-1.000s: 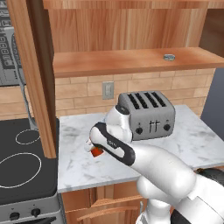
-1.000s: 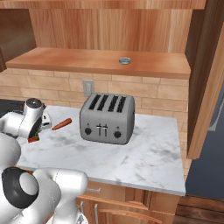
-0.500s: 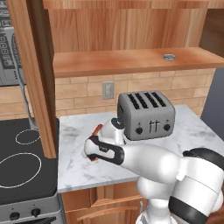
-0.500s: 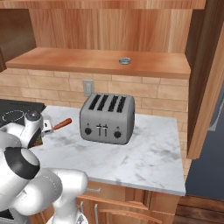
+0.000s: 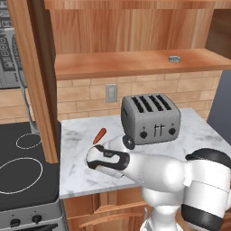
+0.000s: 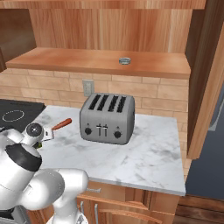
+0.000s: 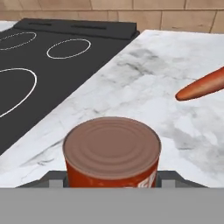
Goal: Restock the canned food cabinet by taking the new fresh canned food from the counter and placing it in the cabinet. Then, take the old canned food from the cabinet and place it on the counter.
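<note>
One wood cabinet [image 5: 131, 63] carries the flat silver tin [image 5: 174, 58] on its shelf above the marble counter [image 6: 144, 151], where the toaster [image 6: 107, 118] and carrot [image 7: 200, 85] rest and the gripper [image 7: 112, 180] is clamped on the red can [image 7: 112, 151].

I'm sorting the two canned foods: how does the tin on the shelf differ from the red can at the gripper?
The tin is flat, much wider than tall; the red can is taller, an upright cylinder. The tin is silver-grey; the can is dark red with a brown lid. The tin rests alone on the cabinet shelf; the can stands low over the counter, between the gripper fingers. Both are round.
</note>
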